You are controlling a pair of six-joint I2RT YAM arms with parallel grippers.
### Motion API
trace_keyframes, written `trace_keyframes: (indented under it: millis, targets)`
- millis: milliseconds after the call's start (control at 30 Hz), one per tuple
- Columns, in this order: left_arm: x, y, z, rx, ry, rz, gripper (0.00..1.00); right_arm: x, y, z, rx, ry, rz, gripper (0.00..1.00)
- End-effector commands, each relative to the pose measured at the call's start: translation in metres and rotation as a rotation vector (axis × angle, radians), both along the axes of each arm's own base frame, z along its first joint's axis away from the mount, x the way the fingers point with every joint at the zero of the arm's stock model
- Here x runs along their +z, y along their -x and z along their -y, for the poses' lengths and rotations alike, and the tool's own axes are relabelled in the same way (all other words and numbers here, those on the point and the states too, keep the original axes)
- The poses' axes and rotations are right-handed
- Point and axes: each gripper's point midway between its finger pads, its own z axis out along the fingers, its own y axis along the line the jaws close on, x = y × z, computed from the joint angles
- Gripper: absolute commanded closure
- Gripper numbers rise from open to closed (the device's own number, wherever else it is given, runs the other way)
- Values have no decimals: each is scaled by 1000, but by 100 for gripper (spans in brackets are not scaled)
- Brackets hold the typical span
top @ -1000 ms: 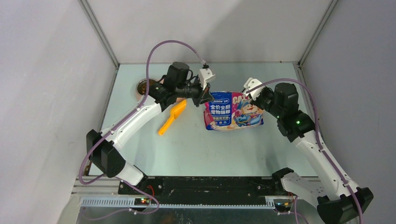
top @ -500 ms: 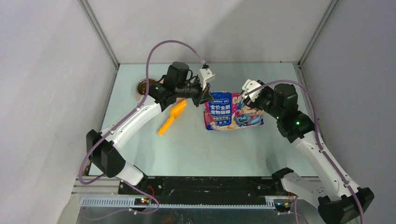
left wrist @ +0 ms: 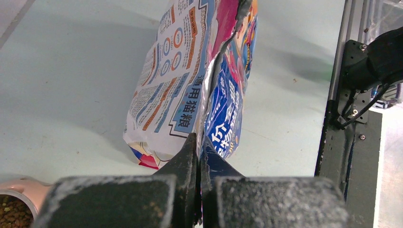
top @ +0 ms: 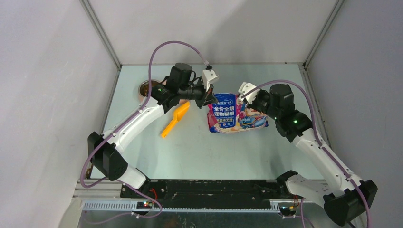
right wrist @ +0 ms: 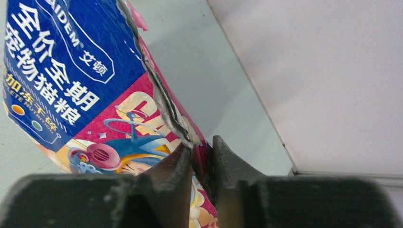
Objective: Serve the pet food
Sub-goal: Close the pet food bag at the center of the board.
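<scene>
Since the earlier view, the right arm has swung leftward, carrying the right pincer (top: pixel 248 99) along the top edge of the pet food bag (top: pixel 236 115) toward the left pincer; the left arm and the bag show no visible shift.

Left pincer (top: pixel 208 98): pressed together on the left end of the bag's opened top edge. In the left wrist view the two fingers (left wrist: pixel 187 154) meet with only the foil seam of the bag (left wrist: pixel 190 85) between them, and the bag runs away from the tips.

Right pincer (right wrist: pixel 202 151): nipped onto the other end of the same edge. A thin pink fold of the bag (right wrist: pixel 71 80) sits in the narrow slot between the fingers.

Position of the bag: on the pale green surface (top: pixel 199 147), toward the far middle, spanned between the two pincers, with its blue printed front facing the arm bases.

Surroundings: an orange scoop (top: pixel 175 118) lies just left of the bag, below the left forearm. The pink feeder (top: pixel 144 88) stands at the far left; the left wrist view shows brown kibble (left wrist: pixel 8 213) in its bowl.
</scene>
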Motion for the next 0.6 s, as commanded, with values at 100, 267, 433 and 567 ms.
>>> trace_keyframes:
  millis: [100,267,433,567]
  targets:
    - [62,3,-10,16,108,132,100,24,-11,10,-78,-10,95,100]
    - [62,-2,-14,46,94,149,100,39,-13,21,-141,-32,142,100]
    - [62,-8,-17,80,85,158,100,56,-9,28,-167,-69,172,100]
    - [61,-8,-17,79,88,155,100,36,-7,29,-156,-19,84,70]
